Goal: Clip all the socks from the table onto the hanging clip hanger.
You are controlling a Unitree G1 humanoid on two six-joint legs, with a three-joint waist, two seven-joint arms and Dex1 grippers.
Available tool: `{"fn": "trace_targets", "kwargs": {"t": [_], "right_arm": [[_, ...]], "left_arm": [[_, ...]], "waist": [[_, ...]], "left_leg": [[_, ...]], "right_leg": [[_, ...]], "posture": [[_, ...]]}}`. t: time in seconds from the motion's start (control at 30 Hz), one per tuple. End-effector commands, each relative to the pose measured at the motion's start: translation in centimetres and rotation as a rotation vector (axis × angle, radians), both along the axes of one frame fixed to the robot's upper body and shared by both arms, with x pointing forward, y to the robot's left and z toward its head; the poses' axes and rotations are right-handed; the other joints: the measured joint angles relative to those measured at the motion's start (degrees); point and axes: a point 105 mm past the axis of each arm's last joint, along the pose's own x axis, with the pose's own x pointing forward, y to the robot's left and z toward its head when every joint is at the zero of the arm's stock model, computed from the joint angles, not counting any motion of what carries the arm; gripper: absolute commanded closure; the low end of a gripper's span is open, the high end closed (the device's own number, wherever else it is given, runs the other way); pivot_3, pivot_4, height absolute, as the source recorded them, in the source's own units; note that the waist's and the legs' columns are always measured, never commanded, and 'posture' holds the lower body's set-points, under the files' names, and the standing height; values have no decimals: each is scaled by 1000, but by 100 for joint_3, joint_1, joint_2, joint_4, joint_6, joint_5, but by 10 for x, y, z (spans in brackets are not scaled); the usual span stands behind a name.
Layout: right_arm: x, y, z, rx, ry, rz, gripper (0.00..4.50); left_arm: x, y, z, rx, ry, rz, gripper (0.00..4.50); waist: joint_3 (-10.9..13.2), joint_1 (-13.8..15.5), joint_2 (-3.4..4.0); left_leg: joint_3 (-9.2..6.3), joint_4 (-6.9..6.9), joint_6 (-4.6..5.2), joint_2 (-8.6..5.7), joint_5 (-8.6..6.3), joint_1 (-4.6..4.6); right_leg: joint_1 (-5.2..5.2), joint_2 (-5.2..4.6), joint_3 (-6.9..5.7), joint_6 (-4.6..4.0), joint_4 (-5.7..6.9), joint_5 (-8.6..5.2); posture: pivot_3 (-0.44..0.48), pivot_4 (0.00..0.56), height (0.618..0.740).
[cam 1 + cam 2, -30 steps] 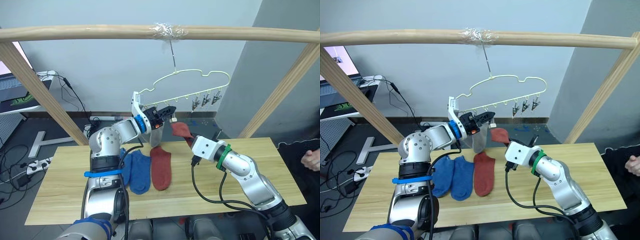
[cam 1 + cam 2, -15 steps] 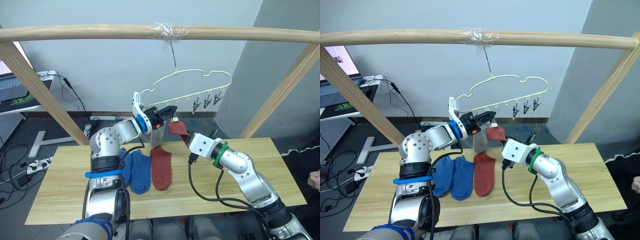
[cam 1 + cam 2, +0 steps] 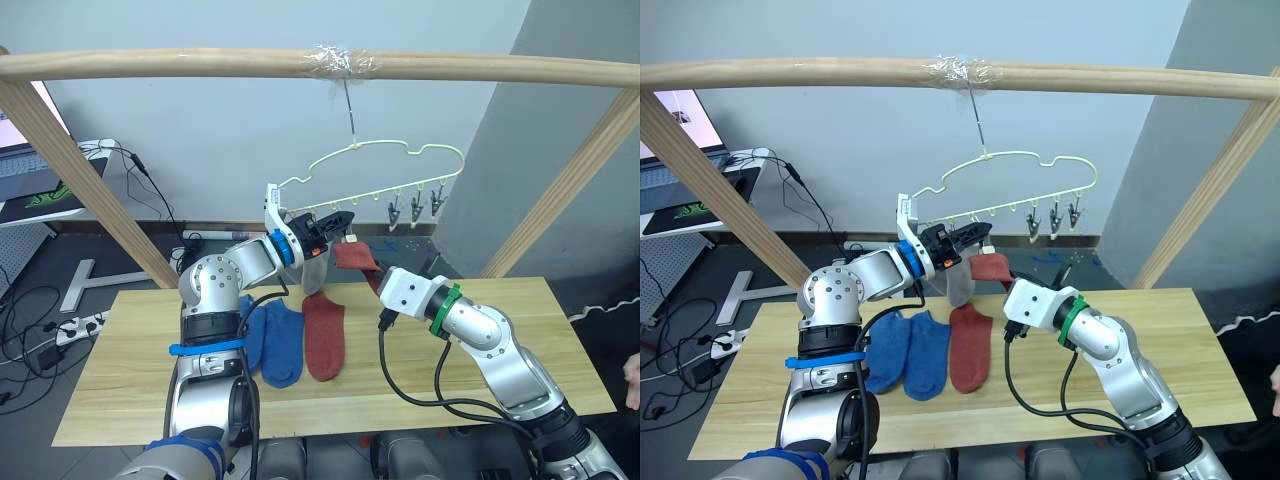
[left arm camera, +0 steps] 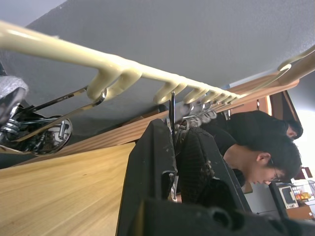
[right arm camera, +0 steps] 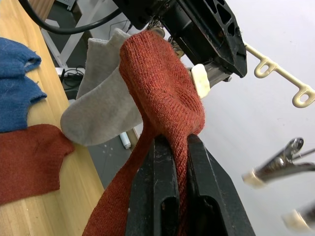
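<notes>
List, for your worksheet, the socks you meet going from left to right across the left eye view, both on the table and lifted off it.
Two blue socks side by side on the table → rust red sock on the table → rust red sock in the right claw. The grey sock hanging by the left claw overlaps these, so it is left out.

Right end effector (image 5: 171,147) hides the held red sock (image 5: 162,88) between its fingers. Light grey sock (image 5: 101,110) partly behind red one. Left end effector (image 4: 173,147) covers the squeezed clip.
</notes>
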Motion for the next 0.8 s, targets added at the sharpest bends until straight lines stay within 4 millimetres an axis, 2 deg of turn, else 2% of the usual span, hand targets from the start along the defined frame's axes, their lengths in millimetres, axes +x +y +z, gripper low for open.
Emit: {"fn": "trace_targets", "kwargs": {"t": [0.03,0.37,0.8], "right_arm": [[0,0,14,17,-57,-1,4492],[10,1,6,52,-28,-43,4492],[10,3,22,72,-107,-43,4492]], "left_arm": [[-6,-6,22,-44,-77,-42,4312],[-9,-8,24,-57,-73,-58,4312],[-11,-7,21,-26,-86,-57,4312]], "waist": [[0,0,0],[1,3,-1],[2,6,-1]], "left_leg": [[0,0,0,0,0,0],[0,-1,0,0,0,-1],[-3,-4,0,0,0,-15]], "right_leg": [[0,0,0,0,0,0],[0,0,0,0,-3,0],[-2,0,-3,-1,-19,0]], "posture": [[70,128,740],[70,134,740],[71,134,740]]}}
